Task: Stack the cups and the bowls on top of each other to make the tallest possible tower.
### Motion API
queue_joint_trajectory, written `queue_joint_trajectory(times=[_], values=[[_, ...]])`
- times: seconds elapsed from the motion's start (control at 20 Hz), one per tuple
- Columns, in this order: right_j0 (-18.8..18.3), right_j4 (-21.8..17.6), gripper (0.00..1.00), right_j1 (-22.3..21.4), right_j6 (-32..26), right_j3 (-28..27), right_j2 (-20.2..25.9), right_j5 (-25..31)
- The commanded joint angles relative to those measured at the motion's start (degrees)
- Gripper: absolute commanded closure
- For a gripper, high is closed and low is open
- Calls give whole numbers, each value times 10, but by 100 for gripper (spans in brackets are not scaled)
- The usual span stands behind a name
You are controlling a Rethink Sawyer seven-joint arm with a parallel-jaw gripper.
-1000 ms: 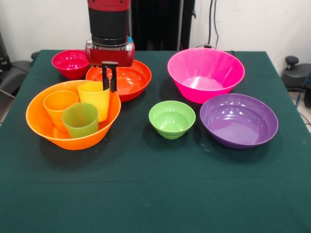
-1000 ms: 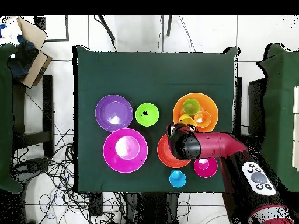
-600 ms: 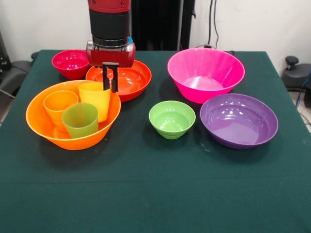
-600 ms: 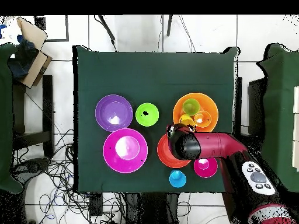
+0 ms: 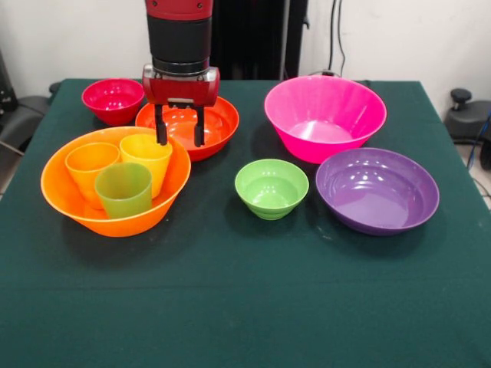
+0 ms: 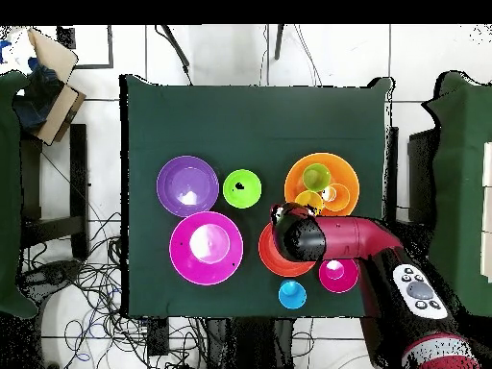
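Front view shows the hand (image 5: 177,136) spread wide and empty just behind the yellow cup (image 5: 146,157) in the orange bowl (image 5: 115,218), so nesting cups looks next.

A: The desk (image 5: 253,307) wears a dark green cloth, and black cables (image 6: 91,288) tangle over the pale tiled floor (image 6: 221,53) beside it.

B: A cardboard box (image 6: 53,72) sits at one corner of the overhead view (something blue lies against it), and cables (image 5: 335,34) hang down the white wall (image 5: 414,38).
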Motion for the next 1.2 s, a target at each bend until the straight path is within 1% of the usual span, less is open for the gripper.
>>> queue_joint_trajectory(times=[0.05,0.4,0.7,0.8,1.05,1.2], values=[[24,34,0,-14,46,1,-1,71],[33,50,0,-33,46,16,-9,85],[55,63,0,-61,61,34,-32,97],[59,66,0,-69,64,44,-40,89],[84,74,0,-70,102,73,-71,41],[92,81,0,-67,108,78,-80,29]])
